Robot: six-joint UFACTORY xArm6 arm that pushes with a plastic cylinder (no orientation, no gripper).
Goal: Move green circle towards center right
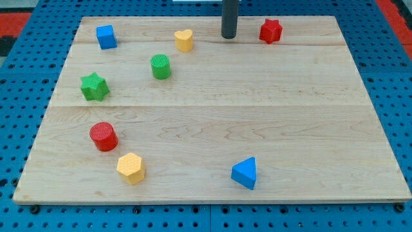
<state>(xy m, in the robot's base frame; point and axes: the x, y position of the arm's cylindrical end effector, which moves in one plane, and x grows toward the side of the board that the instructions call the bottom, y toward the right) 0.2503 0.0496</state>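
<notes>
Green circle one, my tip one, seven blocks

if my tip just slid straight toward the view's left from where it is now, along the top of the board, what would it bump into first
Most likely the yellow heart block. My tip sits near the view's top, between that block and the red star block, and the heart lies almost level with it. It could just graze it, since depth is hard to judge. The green circle sits lower, off that line.
</notes>
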